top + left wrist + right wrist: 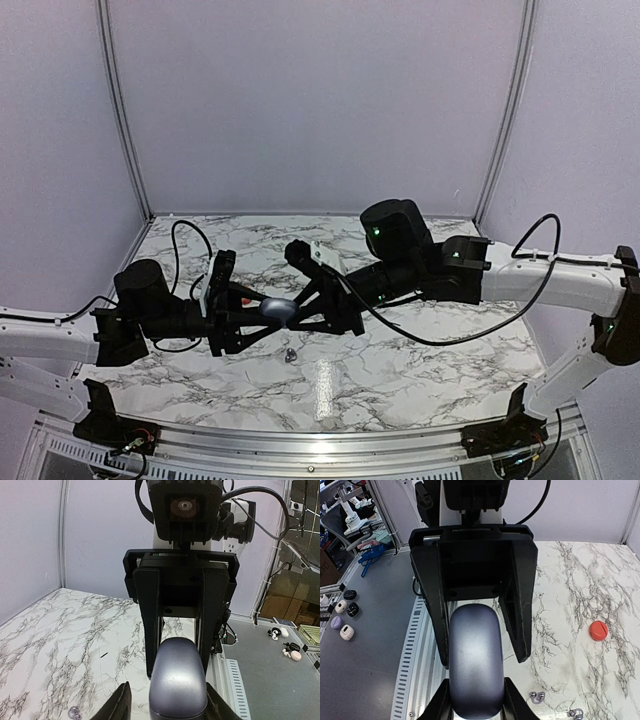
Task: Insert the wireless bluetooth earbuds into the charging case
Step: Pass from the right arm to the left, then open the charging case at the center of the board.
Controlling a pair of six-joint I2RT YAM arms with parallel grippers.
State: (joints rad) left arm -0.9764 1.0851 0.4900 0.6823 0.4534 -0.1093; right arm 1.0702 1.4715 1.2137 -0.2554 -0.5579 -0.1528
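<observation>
- The right gripper pinches one end of the silvery-grey charging case; the left gripper is open around the other end.
- Two silvery earbuds lie on the marble table beneath the case, touching neither gripper.

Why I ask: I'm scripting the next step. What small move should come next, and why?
Probably start easing the charging case open: the right gripper clamps it, apparently closed, in midair, with the left gripper open around it, while an earbud lies loose on the table.

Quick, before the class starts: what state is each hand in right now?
Left hand: fingers flank the charging case; they are open, not gripping it.
Right hand: closed on the charging case.
</observation>
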